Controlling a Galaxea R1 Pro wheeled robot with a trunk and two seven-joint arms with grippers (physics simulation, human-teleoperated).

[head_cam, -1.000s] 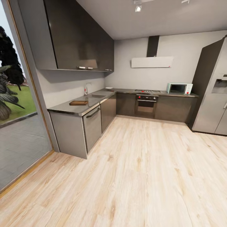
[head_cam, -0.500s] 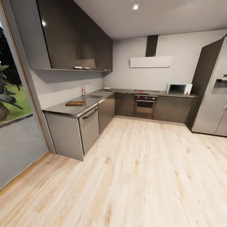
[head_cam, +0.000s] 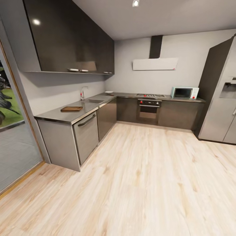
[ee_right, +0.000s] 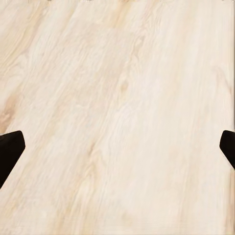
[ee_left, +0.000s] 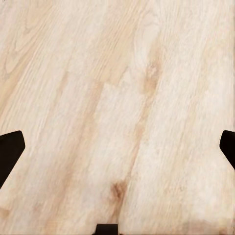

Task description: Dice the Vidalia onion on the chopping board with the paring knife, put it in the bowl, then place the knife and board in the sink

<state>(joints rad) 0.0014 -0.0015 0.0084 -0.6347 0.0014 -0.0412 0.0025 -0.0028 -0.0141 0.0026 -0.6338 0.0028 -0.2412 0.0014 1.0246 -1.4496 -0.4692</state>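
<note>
Robot stands out on the pale plank floor (head_cam: 147,183), well apart from the L-shaped kitchen run; nothing of the task is started.

Tabletop (head_cam: 59,114): dark grey, glossy, thin pale edge, running along the left wall and turning at the far corner toward the oven (head_cam: 148,111) and microwave (head_cam: 185,92).

Sink (head_cam: 93,101): steel basin set mid-run on the left leg, chrome tap (head_cam: 82,92) behind it. Onion presumably inside, too far off to see.

Chopping board (head_cam: 71,108): flat brown rectangle near the tabletop's near end, between that end and the sink.

Bowl (head_cam: 108,92): small white shape close to the far corner of the tabletop. Knife too small to make out.

Left claw (ee_left: 117,152) and right claw (ee_right: 117,152): both spread wide, holding nothing, dark tips at the frame edges, floor below.

Risks, as judgement: base could clip the cabinet end (head_cam: 60,144) on approach if it cuts in too tight; parking too far along the run would put the board or sink out of reach.
</note>
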